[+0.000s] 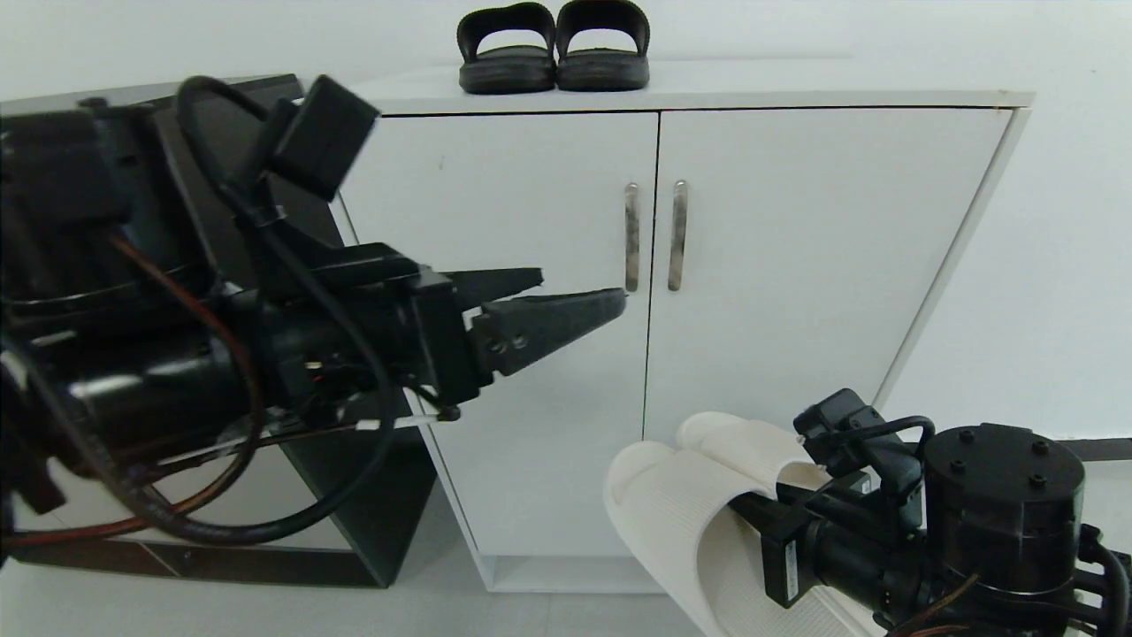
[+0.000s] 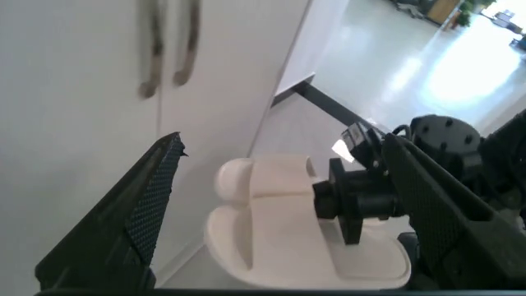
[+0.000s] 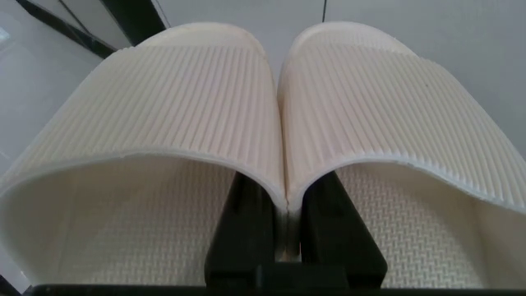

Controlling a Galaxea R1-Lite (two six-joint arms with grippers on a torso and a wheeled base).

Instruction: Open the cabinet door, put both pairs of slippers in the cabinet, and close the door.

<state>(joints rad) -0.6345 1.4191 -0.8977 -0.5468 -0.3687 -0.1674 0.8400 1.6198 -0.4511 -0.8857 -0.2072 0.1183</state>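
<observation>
Left claw [image 1: 582, 287]: hangs level before the cabinet [image 1: 796, 95], fingers apart, points toward the door seam. Nearer finger's tip sits just beside the lower end of the left handle [image 1: 631, 237]; cannot tell whether it touches.

Dark unit [image 1: 354, 504]: stands on the floor [image 1: 531, 615] against the cabinet's left side, partly hidden behind the left arm.

Left door [image 1: 522, 195]: shut, flush with the cabinet front.

Black slippers [image 1: 554, 49]: sit side by side on the cabinet top, above the left door, toes facing out, the two touching along their inner edges.

Right handle [image 1: 677, 235]: upright, just across the seam from the left one, both metal bars near the middle of the front.

Right door [image 1: 814, 265]: shut as well, meets the left door in a thin dark line.

White slippers [image 1: 681, 513]: held low before the bottom of the right door, off the floor, pressed together side by side, toes pointing up and toward the cabinet.

Right claw [image 3: 283, 215]: clamped on the white slippers' two inner walls, one dark finger [image 3: 245, 234] inside each slipper, ribbed straps arching over them.
</observation>
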